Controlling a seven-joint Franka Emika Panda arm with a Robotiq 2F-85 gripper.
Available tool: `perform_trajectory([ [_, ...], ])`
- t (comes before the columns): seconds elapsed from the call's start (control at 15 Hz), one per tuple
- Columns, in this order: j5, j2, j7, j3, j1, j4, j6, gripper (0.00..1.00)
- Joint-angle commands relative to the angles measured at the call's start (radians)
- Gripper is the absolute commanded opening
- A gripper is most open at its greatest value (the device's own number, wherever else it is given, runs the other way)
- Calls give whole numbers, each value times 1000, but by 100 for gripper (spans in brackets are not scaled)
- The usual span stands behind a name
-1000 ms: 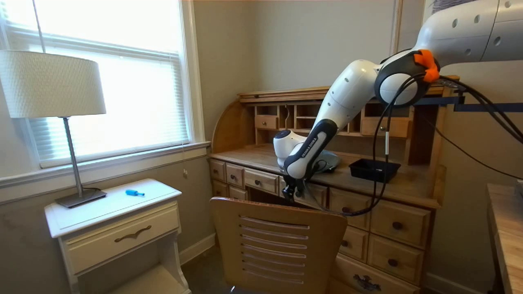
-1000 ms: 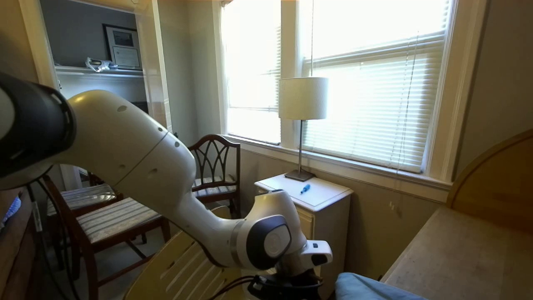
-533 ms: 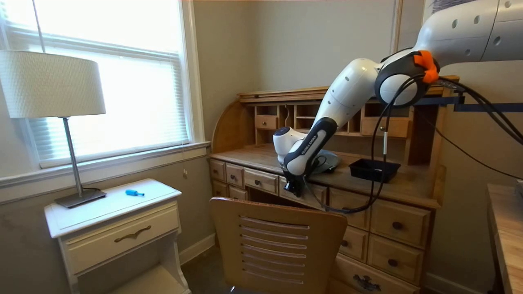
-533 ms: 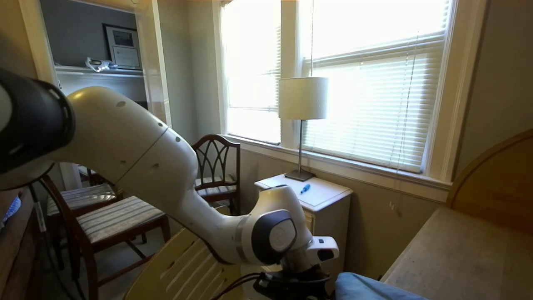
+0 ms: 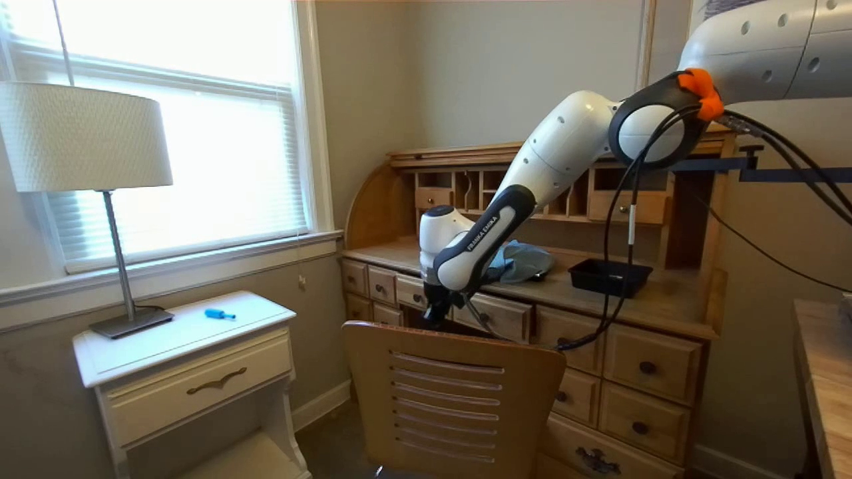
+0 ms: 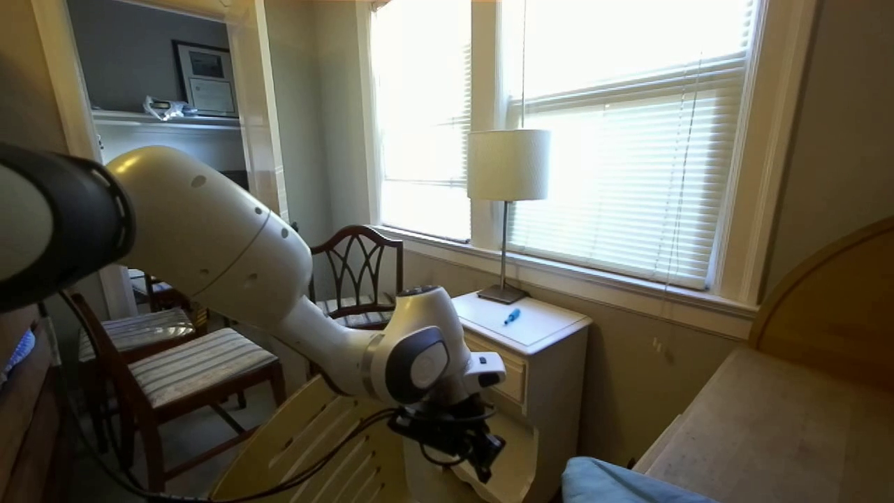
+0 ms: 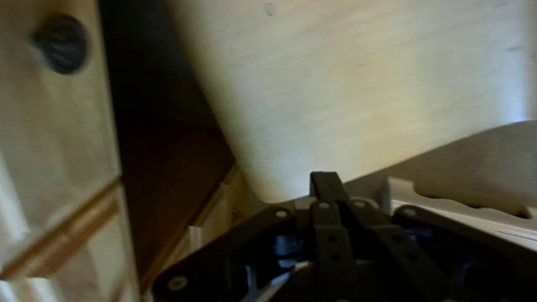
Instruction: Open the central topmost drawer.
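The central topmost drawer [image 5: 509, 320] spans the desk's kneehole, a honey-coloured wooden front with dark knobs. In an exterior view, a narrow strip of the drawer [image 6: 660, 447] stands out past the desktop's edge. Blurred in the wrist view, the drawer front [image 7: 54, 126] and a round dark knob [image 7: 65, 44] lie at the left. My gripper [image 7: 326, 181] is shut, its fingers together with nothing between them. It hangs in front of the drawer, apart from the knob, and covers part of the front's left half. In an exterior view the gripper [image 6: 483, 474] points down above the chair area.
A slatted chair back [image 5: 452, 399] rises close before the kneehole, and the chair [image 7: 335, 84] fills much of the wrist view. On the desktop lie a blue cloth [image 5: 522, 261] and a black tray [image 5: 609, 278]. A white nightstand [image 5: 200, 386] stands at the left.
My gripper has shut and moved left in both exterior views, away from the drawer front's right half. A strip of the drawer now shows past the desktop's edge.
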Motion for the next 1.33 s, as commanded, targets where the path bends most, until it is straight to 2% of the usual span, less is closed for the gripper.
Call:
perform_trajectory([
  [0.0, 22, 25, -106, 130, 3, 61, 24, 0],
  [0.07, 18, 30, -112, 147, 4, 73, 17, 26],
  [0.13, 11, 34, -109, 154, 7, 84, 13, 28],
  [0.27, 4, 28, -106, 153, 4, 85, 1, 39],
  [0.8, -4, -12, -12, -3, -1, 32, -28, 96],
  [0.93, 3, -21, 21, -30, -6, 13, -50, 100],
  [1.27, 0, -27, 131, -113, -7, -21, -90, 100],
])
